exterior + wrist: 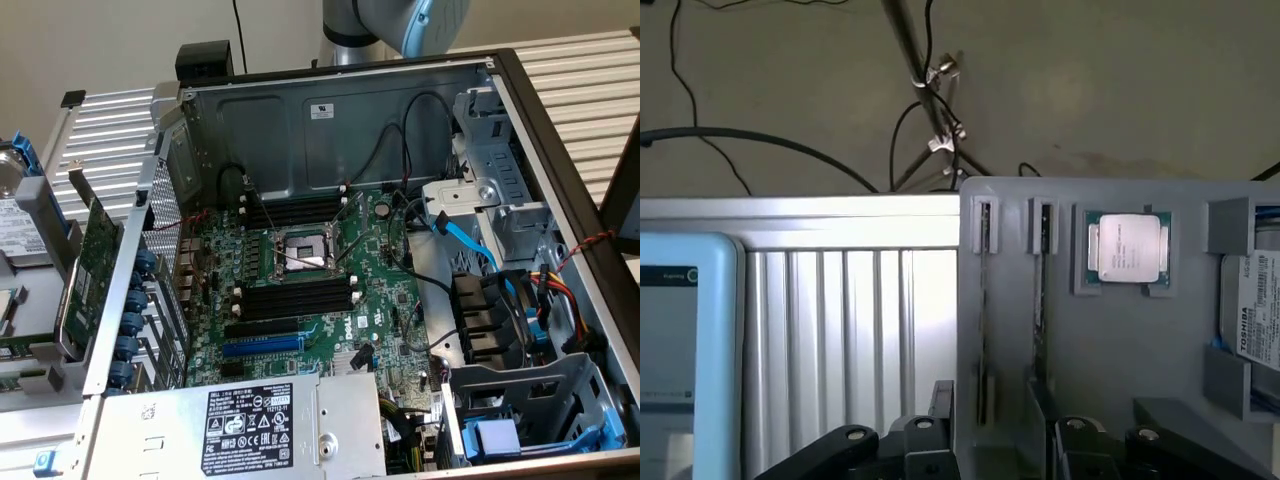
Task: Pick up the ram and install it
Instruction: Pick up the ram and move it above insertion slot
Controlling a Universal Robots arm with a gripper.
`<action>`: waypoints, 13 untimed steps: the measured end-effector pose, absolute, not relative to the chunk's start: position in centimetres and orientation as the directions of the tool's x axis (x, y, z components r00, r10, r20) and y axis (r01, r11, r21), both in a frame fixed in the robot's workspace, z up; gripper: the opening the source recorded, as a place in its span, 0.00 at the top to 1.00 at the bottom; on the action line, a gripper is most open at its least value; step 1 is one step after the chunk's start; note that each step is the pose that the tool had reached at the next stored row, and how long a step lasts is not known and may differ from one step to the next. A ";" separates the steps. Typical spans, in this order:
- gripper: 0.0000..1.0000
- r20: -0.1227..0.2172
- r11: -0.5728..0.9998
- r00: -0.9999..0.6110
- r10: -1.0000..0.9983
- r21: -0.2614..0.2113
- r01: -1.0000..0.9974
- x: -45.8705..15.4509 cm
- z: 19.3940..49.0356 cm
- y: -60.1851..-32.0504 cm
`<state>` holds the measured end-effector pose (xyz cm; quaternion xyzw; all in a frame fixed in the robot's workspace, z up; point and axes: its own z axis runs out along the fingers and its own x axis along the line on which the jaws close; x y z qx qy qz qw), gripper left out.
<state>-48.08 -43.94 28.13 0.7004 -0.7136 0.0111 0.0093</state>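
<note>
at the exterior view's left, a green expansion card (95,250) leans beside the open computer case (330,110). in the wrist view the ram (983,300) stands edge-on in a grey tray (1120,350) slot, near the gripper (990,430), whose fingers (942,405) are spread and empty.

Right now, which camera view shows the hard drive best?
The wrist view: the hard drive sits in the grey tray with its white label readable, though the frame cuts it. The exterior view gives a small slice of it at its left edge.
</note>
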 end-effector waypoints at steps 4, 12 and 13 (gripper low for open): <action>0.58 0.028 0.002 -0.002 -1.000 -0.003 -1.000 -48.1 27.4 -44.0; 0.58 0.028 0.001 -0.001 -1.000 -0.003 -1.000 -48.0 25.9 -44.0; 0.58 0.028 0.001 -0.001 -1.000 -0.003 -1.000 -48.0 25.8 -44.0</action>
